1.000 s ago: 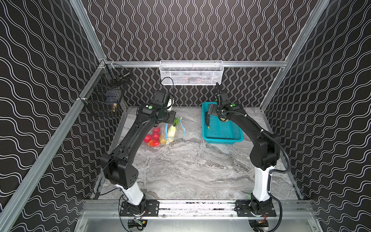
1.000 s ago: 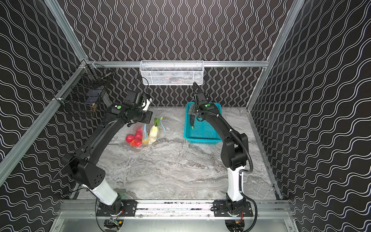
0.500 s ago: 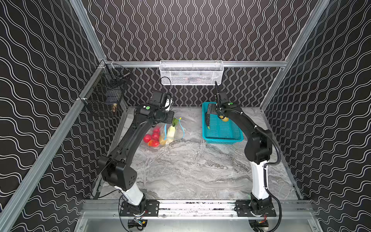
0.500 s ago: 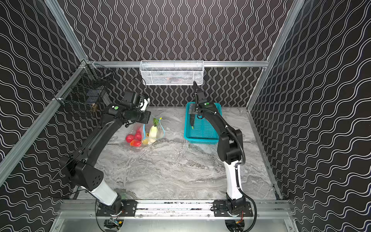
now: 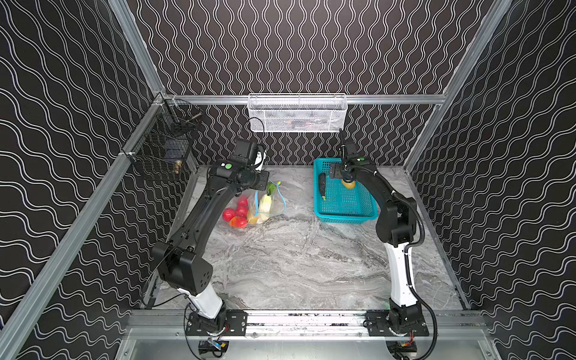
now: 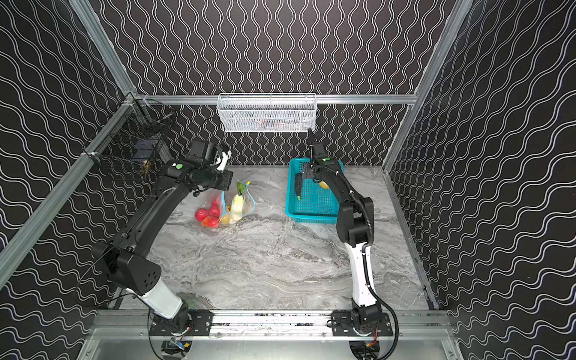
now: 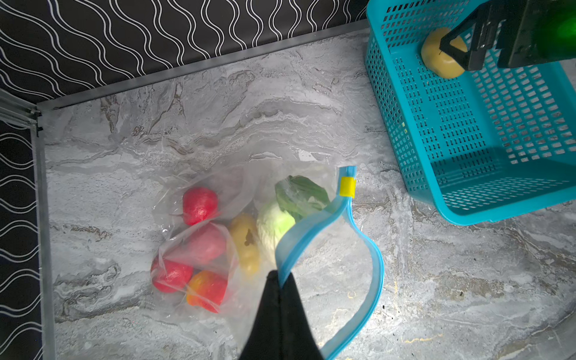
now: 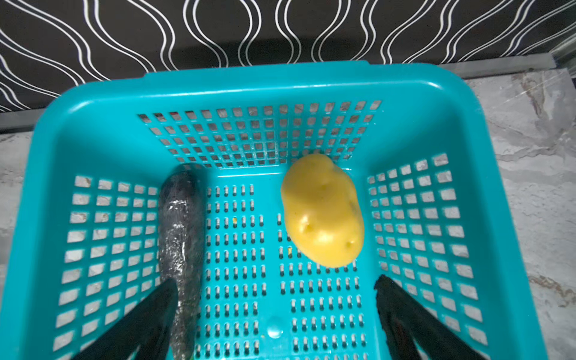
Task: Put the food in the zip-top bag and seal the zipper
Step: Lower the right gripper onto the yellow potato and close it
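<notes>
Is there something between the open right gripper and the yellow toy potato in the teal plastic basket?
Nothing visible stands between them. The right gripper hangs open over the floor of the teal plastic basket, and the yellow toy potato lies just ahead of it. The dark cucumber lies aside, by one finger.

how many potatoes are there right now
2. One potato lies in the teal basket with the cucumber; a second potato is inside the bag. Bag folds might hide more.
</notes>
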`<state>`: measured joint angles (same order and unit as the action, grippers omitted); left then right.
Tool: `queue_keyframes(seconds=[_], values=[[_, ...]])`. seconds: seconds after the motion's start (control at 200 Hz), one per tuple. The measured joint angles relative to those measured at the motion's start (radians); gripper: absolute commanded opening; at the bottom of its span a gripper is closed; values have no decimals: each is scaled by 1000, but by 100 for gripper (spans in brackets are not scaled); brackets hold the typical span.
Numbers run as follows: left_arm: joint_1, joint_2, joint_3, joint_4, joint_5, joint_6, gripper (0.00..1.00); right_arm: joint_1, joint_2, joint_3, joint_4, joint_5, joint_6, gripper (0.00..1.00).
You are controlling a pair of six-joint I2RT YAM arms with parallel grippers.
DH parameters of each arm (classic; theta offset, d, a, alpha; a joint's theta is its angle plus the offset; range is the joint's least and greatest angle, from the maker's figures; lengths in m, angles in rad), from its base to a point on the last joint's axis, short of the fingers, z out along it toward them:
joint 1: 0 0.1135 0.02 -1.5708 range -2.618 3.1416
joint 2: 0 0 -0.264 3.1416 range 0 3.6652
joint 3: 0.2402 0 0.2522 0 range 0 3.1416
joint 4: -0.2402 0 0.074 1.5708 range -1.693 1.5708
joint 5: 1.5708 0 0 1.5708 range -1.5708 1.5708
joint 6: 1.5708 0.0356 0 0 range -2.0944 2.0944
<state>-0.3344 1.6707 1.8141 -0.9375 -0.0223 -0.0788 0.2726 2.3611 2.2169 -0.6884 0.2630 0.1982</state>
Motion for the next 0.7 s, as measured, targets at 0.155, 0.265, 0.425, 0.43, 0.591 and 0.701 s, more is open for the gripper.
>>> queue_keyframes(seconds=[0.155,0.265,0.425,0.43,0.591,0.701], values=[[0,11,7,-1,7,0,0,-15,65,54,13,11,-41,99],[0,11,16,-3,6,0,0,-26,104,82,18,29,-64,99],[0,11,18,-4,6,0,0,-39,144,88,29,61,-92,99],[0,12,18,-4,6,0,0,-40,145,88,29,61,-92,99],[0,20,24,-5,11,0,0,-51,165,95,52,64,-106,99],[0,21,24,-6,19,0,0,-57,177,101,69,63,-111,99]])
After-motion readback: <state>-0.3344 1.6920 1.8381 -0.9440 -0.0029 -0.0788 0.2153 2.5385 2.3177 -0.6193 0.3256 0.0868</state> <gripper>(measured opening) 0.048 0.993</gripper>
